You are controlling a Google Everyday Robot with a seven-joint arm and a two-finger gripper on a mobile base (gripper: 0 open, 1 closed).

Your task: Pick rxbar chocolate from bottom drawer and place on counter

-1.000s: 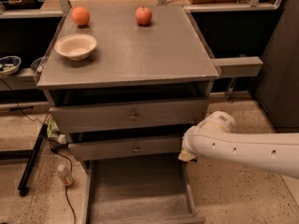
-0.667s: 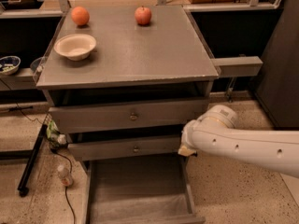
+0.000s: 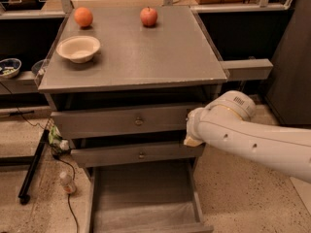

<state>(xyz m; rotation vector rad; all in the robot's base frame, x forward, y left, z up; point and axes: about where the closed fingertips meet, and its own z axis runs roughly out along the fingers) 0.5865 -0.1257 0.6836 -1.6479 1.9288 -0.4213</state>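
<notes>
Cannot make out the tool [image 3: 191, 140] beyond a tan scrap, tucked behind the white arm [image 3: 252, 135] at the middle drawer [image 3: 138, 155], right end. Cut off: arm by right edge, bottom drawer [image 3: 141, 198] front by lower edge, blue bowl [image 3: 8, 67] at left.

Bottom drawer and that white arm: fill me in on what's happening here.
The robot's white arm reaches in from the right, with its gripper near the right ends of the two upper drawer fronts. Below it the bottom drawer stands pulled out. No rxbar chocolate shows on the visible part of its grey bottom or on the counter, which holds an orange, an apple and a white bowl.
</notes>
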